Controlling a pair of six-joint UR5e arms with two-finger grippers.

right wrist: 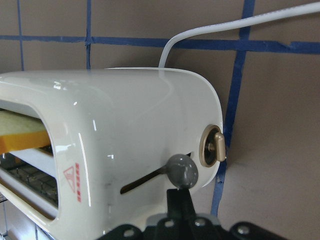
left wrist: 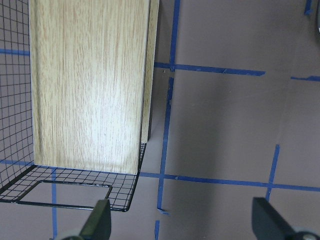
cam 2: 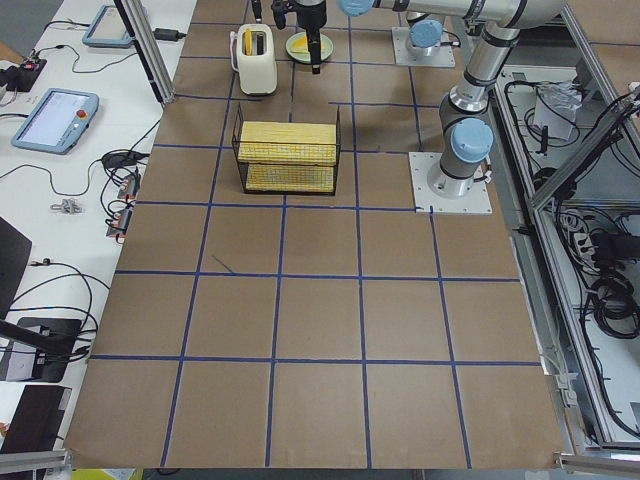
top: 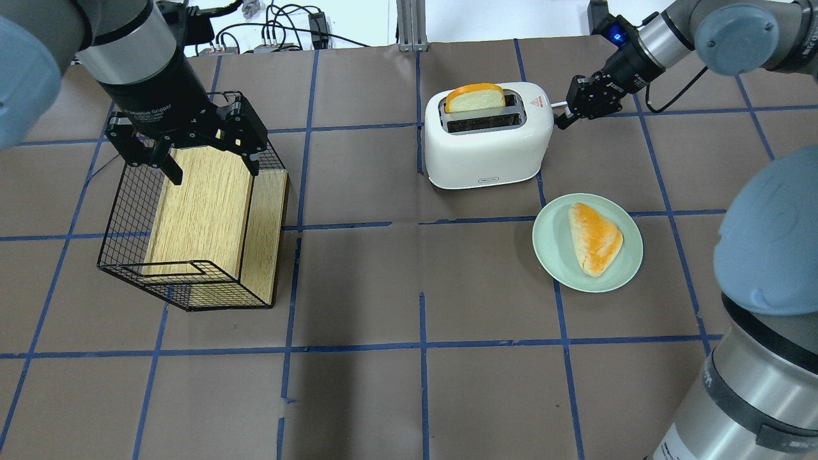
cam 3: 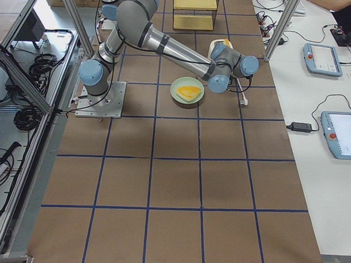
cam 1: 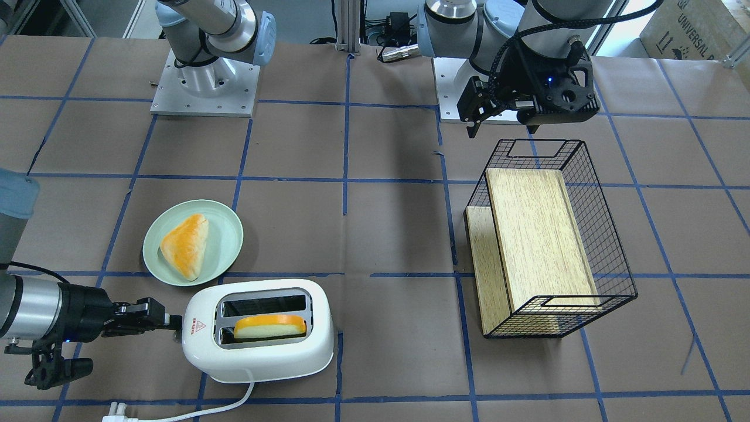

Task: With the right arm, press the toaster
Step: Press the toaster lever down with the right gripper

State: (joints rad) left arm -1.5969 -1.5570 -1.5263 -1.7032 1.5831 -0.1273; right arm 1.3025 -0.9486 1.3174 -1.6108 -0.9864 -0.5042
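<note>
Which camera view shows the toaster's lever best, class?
The right wrist view: the lever sits close up, at its slot on the toaster, just above the fingers. Overhead and front views show it tiny at best; side views are too distant.

White toaster with red triangle label on a brown table gridded in blue tape.
Pale green plate; black wire-mesh basket; light wood-grain board.
</note>
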